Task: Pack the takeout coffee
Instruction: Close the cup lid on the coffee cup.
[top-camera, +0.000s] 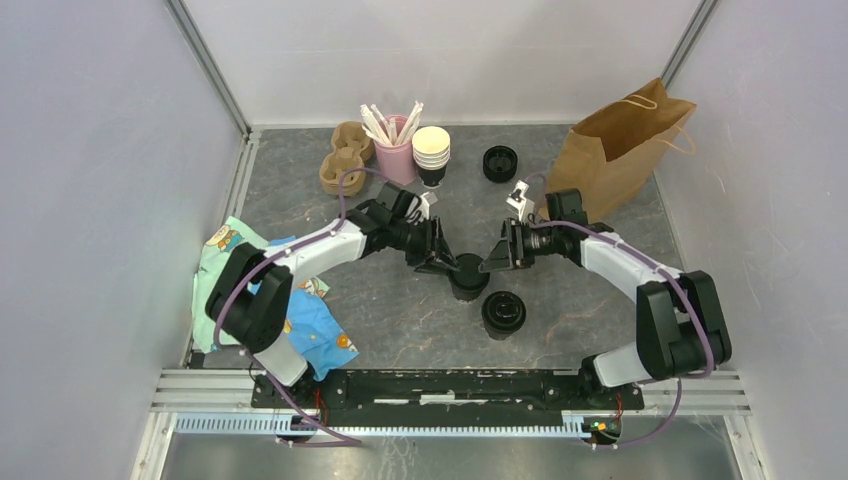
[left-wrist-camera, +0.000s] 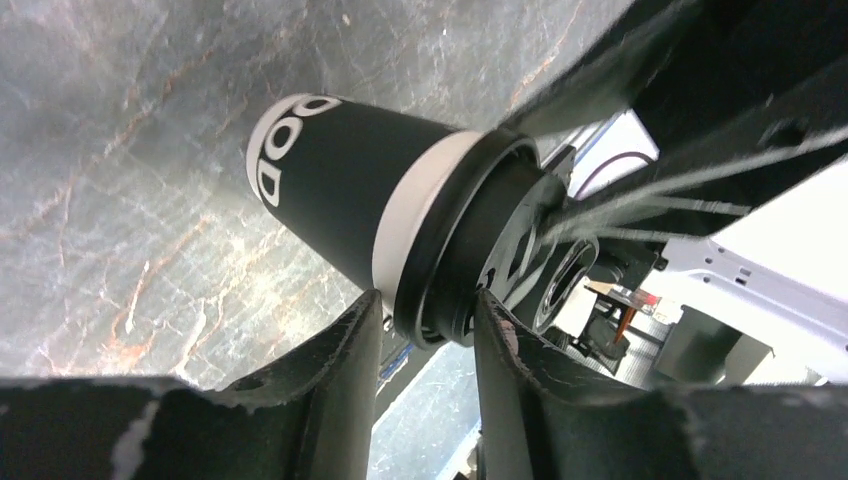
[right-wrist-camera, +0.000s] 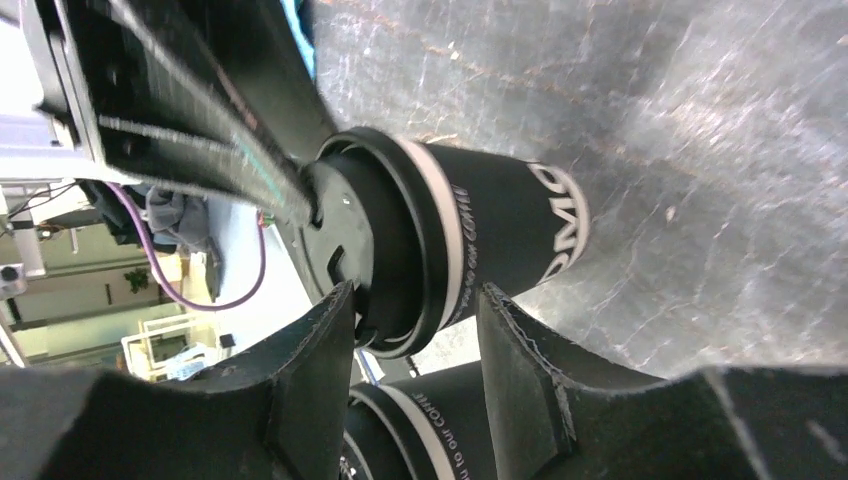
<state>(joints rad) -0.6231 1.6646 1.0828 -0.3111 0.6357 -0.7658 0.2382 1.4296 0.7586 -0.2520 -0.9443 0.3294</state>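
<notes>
The takeout coffee, a black paper cup with a black lid, stands at the table's middle. Both grippers meet at its top. My left gripper comes in from the left. In the left wrist view the lid and the cream band sit just beyond the parted fingertips of that gripper. My right gripper comes in from the right. In the right wrist view that gripper straddles the lid rim, one fingertip on the lid top and the other against the cup wall.
A second lidded black cup stands just in front. At the back are a brown paper bag, a stack of lids, a stack of cream-rimmed cups, a pink cup of stirrers and a cardboard carrier. A patterned cloth lies left.
</notes>
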